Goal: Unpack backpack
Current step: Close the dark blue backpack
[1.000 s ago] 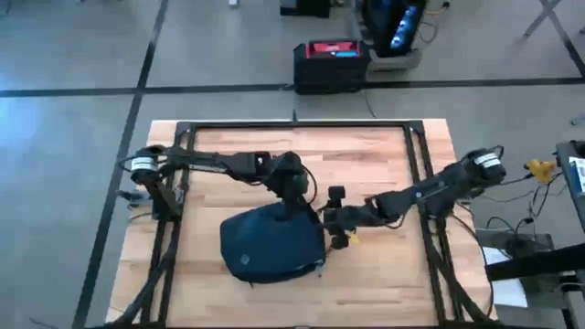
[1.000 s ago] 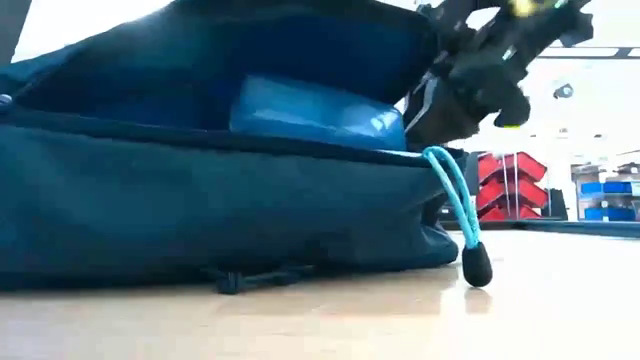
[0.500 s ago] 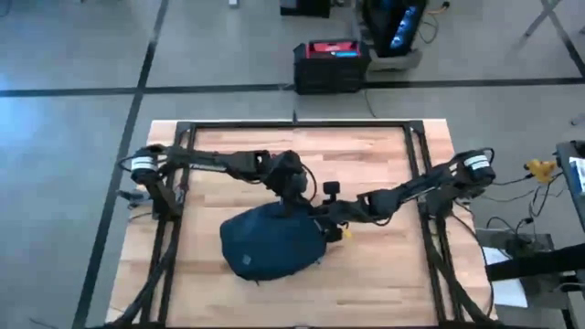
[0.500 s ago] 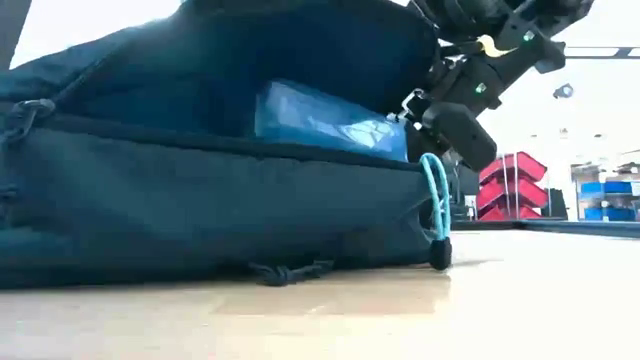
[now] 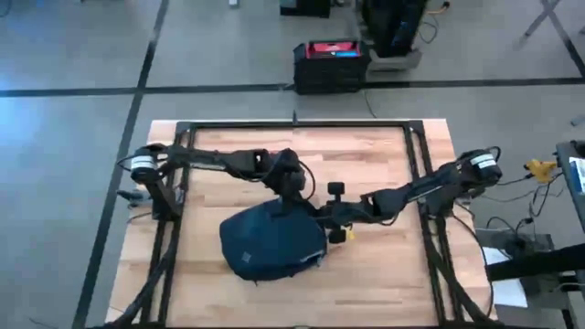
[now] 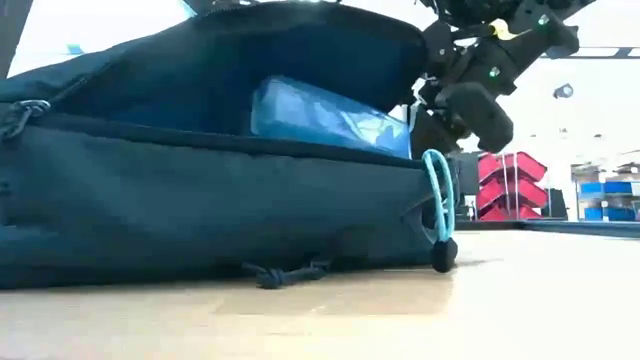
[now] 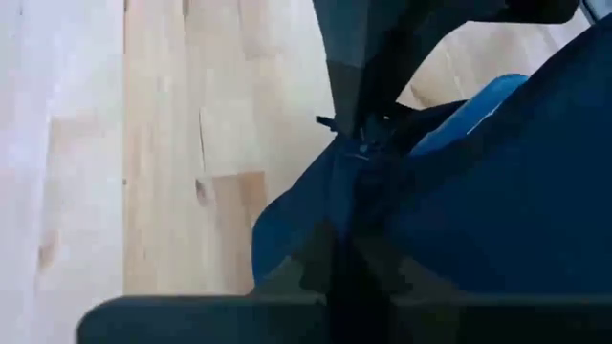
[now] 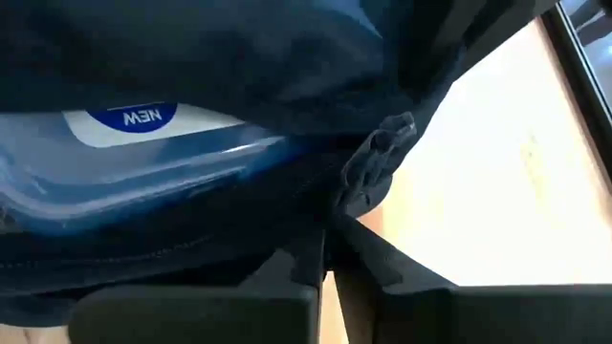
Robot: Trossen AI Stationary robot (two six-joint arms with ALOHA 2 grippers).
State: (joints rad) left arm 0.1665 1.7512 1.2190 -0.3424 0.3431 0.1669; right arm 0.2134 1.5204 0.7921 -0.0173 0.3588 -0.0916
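The dark navy backpack [image 5: 272, 247] lies on its side on the wooden table, its zip opening gaping toward the right. A blue plastic-wrapped package [image 6: 330, 118] shows inside, with a "NEW" label [image 8: 134, 117] in the right wrist view. My left gripper [image 5: 294, 203] is shut on the backpack's upper flap at its far edge. My right gripper [image 5: 320, 222] is shut at the opening's right end. A turquoise zip pull cord [image 6: 438, 205] hangs from that end, its dark tip on the table. My left gripper pinches a fold of the backpack's upper flap [image 7: 356, 162] between its two fingers, slanting down from the table's far left. The flap is held up off the lower half, so the opening gapes. My right gripper pinches the fabric of the opening's lower edge [image 8: 356, 186] between its two fingers, next to a bunched bit of cloth at the zip's end. It comes slanting down from the table's right. The backpack's underside stays on the table.
A black metal frame [image 5: 302, 124] runs round the table top. Bare wood lies to the right of the backpack [image 5: 384, 265] and along the far side [image 5: 347, 155]. A black and red case [image 5: 331, 62] stands on the floor beyond the table.
My right gripper has shut at the right end of the backpack's opening. The turquoise pull cord's tip has swung in toward the backpack. My left gripper keeps the flap raised.
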